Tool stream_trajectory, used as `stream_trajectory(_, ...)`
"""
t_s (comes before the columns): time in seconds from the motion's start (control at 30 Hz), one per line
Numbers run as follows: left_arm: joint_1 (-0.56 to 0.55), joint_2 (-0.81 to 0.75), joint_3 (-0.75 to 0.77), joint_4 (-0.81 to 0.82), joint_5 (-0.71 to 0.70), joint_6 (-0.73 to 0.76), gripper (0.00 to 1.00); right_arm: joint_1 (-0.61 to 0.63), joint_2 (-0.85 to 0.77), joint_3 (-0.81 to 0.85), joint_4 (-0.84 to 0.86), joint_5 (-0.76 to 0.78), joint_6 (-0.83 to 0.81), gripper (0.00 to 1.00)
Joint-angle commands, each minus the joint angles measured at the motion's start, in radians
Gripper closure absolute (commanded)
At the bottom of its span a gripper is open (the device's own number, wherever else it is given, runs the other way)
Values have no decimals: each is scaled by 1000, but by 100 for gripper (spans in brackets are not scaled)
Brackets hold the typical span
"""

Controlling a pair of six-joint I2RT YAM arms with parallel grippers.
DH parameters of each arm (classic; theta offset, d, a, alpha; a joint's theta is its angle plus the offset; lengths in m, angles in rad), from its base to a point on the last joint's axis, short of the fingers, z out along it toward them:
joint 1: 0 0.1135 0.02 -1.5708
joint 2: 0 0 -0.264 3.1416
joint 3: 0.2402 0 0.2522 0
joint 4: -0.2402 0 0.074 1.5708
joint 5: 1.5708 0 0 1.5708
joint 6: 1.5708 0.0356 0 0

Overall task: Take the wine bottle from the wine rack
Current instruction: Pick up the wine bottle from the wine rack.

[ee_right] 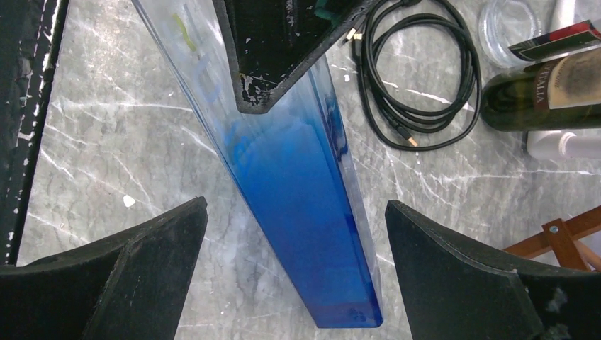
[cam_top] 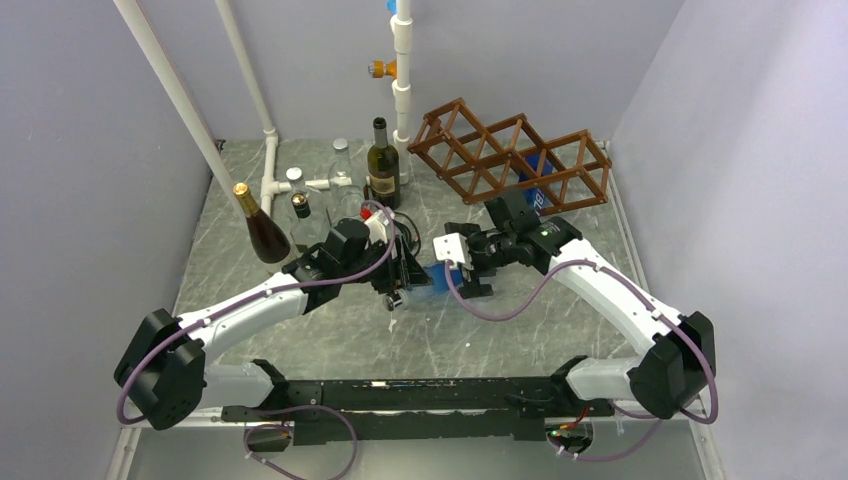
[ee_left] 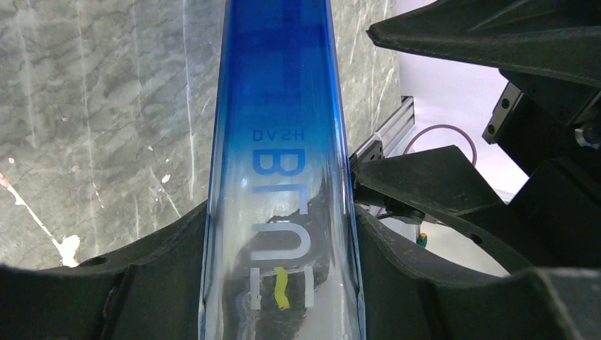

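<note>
The wine bottle [cam_top: 437, 276] is a tall square bottle, blue at its base and fading to clear. It is off the brown wooden wine rack [cam_top: 470, 150], which stands at the back right. My left gripper [cam_top: 405, 272] is shut on the bottle's clear printed part [ee_left: 280, 142], a finger [ee_left: 163, 276] pressing on each side. My right gripper [ee_right: 295, 204] is open. Its fingers [ee_right: 453, 269] straddle the bottle's blue base end [ee_right: 305, 205] without touching it. The bottle's neck shows just past my left gripper.
A green wine bottle [cam_top: 382, 165], a dark gold-capped bottle [cam_top: 262, 228] and clear glass bottles [cam_top: 342, 165] stand at the back left near white pipes [cam_top: 400, 70]. A blue object [cam_top: 535, 180] sits in the rack. A black cable coil [ee_right: 418, 78] lies on the table.
</note>
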Motion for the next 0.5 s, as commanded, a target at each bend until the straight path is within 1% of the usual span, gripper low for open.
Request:
stream_trajectory(0.0,-6,-25,80,211,84,-32,100,22,10,-16,39,36,-24,0)
stream_trajectory(0.47,-6,-4,80,255,134,-80,100,71,42,-70,102,67,-24,0)
